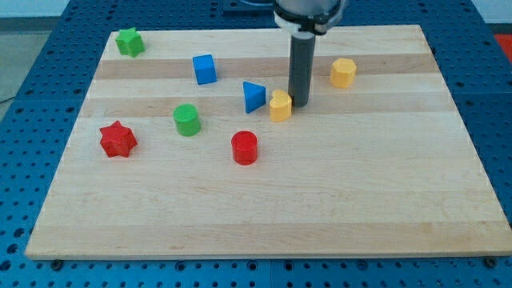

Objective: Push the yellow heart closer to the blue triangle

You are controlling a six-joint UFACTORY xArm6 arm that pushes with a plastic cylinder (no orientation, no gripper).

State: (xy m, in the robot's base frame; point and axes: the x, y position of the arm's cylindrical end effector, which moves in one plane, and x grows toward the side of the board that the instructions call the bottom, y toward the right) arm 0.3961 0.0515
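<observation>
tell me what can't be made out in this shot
- Camera view: whether my tip touches the yellow heart; they overlap, no gap shows.
- Whether the yellow heart touches the blue triangle: too close to tell.
- The arm above the rod: cut off by the view's top edge.
- The heart's far side: hidden by the heart itself.

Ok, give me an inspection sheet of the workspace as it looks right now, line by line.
Surface: wooden board on a blue perforated table.
Job's things: yellow heart sits just to the view's right of the blue triangle, nearly touching it.
Clutter: blue cube, green star, green cylinder, red star, red cylinder, yellow hexagon.
Gripper: none fitted; my tip is against the yellow heart's right side.
Cables: nothing seen.
Surroundings: grey floor at the view's upper left, something red at its upper right edge.
</observation>
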